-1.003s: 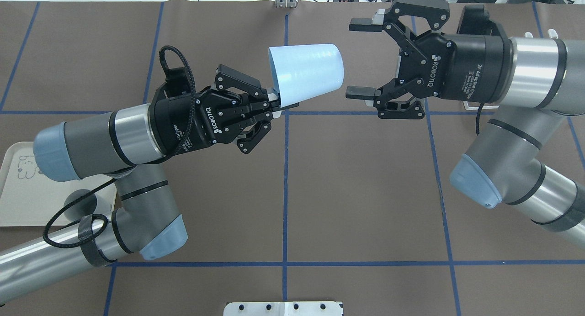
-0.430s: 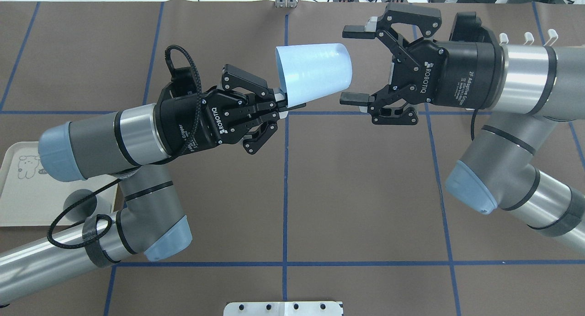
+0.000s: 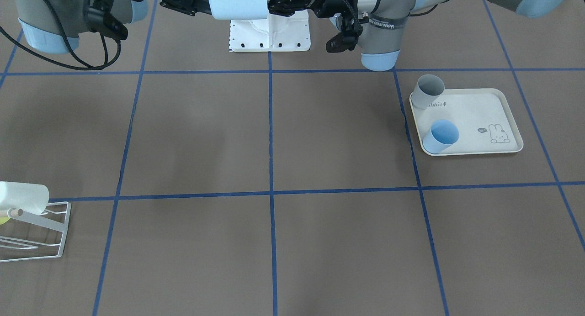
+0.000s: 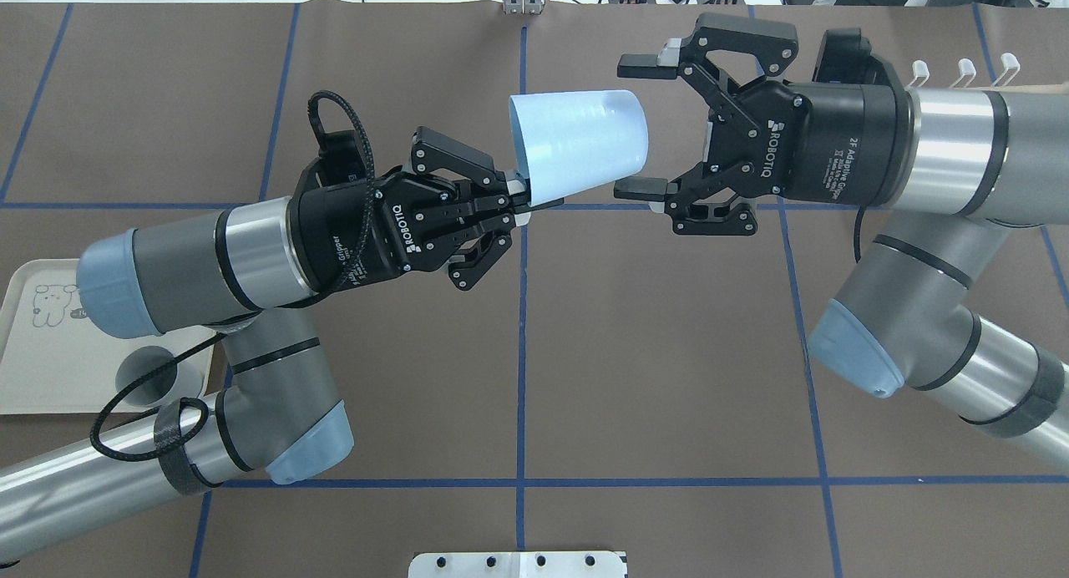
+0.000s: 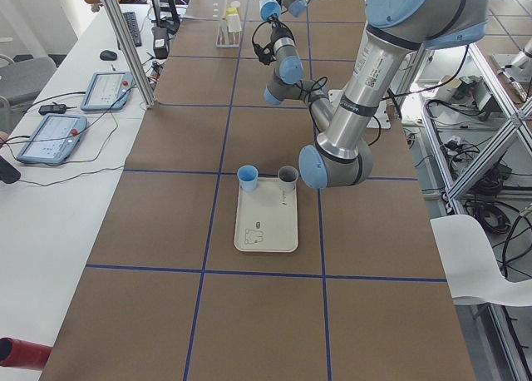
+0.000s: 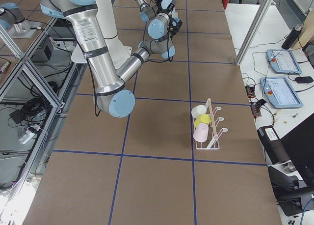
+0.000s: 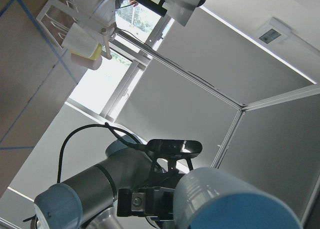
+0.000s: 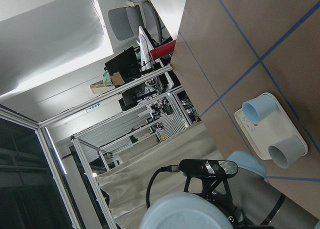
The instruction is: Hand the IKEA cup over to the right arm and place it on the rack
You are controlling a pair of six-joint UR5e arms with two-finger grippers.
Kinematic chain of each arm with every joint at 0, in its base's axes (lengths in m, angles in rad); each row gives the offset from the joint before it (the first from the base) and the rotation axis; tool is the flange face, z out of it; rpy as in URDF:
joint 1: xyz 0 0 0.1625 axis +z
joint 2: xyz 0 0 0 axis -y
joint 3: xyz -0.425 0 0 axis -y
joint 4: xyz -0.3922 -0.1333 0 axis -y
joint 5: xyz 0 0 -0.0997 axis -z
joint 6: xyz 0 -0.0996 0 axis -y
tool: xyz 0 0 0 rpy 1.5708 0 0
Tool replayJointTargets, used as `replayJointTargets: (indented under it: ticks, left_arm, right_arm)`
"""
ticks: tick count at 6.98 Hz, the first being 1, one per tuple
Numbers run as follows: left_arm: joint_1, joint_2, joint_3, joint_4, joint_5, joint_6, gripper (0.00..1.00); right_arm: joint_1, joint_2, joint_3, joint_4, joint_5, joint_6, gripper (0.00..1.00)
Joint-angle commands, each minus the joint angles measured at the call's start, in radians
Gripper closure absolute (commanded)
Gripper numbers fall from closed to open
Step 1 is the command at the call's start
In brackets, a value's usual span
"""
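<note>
Pale blue plastic high over the middle of the brown-papered table (image 4: 668,352): the IKEA cup (image 4: 576,144), tipped on its side in the air, mouth toward the robot's left, narrow base toward its right. Gripped at the near part of the rim by the left pincer (image 4: 519,200), fingers drawn together on the cup wall. Opposite, the right pincer (image 4: 636,125), spread wide apart, straddling the base end: far fingertip (image 4: 639,60) clear of the cup with a gap showing, near fingertip (image 4: 635,188) close against the lower edge of the base, touching or not impossible to tell from overhead. Not clamped on anything. Same meeting at the top edge of the front-facing view, cup between the two black pincers, above the white base plate (image 3: 269,35). From the left wrist camera, the cup large in the lower right corner; from the right wrist camera, only a pale curve of it at the bottom edge.

Well apart from all this, at the table's end on the robot's right: the white wire rack (image 6: 212,131), upright, already carrying three cups in a row, white (image 6: 198,110), yellow (image 6: 201,121), pink (image 6: 200,133). At the opposite end, flat on the table, the cream rabbit-print tray (image 3: 498,110), with a grey cup (image 3: 427,91) and a blue cup (image 3: 439,136) standing mouth up along the side that faces the table's middle, grey nearer the robot, blue farther out, the two apart.
</note>
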Motion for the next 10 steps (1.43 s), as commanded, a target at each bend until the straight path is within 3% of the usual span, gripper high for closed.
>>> replayJointTargets:
  ticks: [1, 2, 3, 4, 5, 7, 8, 9, 10]
  left_arm:
    - [0.007, -0.005, 0.002, 0.0, 0.0, 0.001, 1.0]
    - [0.007, -0.005, 0.002, 0.0, 0.0, 0.0, 1.0]
    - [0.007, -0.009, 0.002, 0.0, 0.0, 0.0, 1.0]
    - [0.007, -0.017, 0.002, 0.0, 0.0, 0.0, 1.0]
    - [0.007, -0.017, 0.002, 0.0, 0.0, 0.0, 0.84]
    - [0.007, -0.018, 0.0, 0.002, 0.0, 0.0, 0.47]
    - [0.007, -0.017, 0.002, 0.002, 0.0, 0.0, 0.45]
    - [0.006, -0.015, 0.0, 0.003, 0.0, 0.0, 0.31]
    - [0.003, -0.015, -0.001, 0.003, 0.0, 0.007, 0.3]
  right_arm:
    - [-0.003, 0.005, -0.002, 0.0, 0.001, 0.002, 0.0]
    - [-0.005, 0.005, -0.002, -0.002, -0.002, 0.002, 0.01]
    - [-0.005, 0.005, 0.0, 0.0, -0.004, 0.003, 0.14]
    - [-0.005, 0.005, 0.001, 0.0, -0.004, 0.006, 0.73]
    - [-0.005, 0.005, 0.006, 0.0, -0.007, 0.006, 1.0]
    - [-0.005, 0.005, 0.01, -0.002, -0.008, 0.003, 1.0]
    - [-0.005, 0.005, 0.013, -0.002, -0.008, 0.003, 1.0]
    - [-0.003, 0.005, 0.015, -0.002, -0.007, 0.003, 1.0]
    - [0.001, -0.003, 0.02, 0.0, -0.005, 0.002, 1.0]
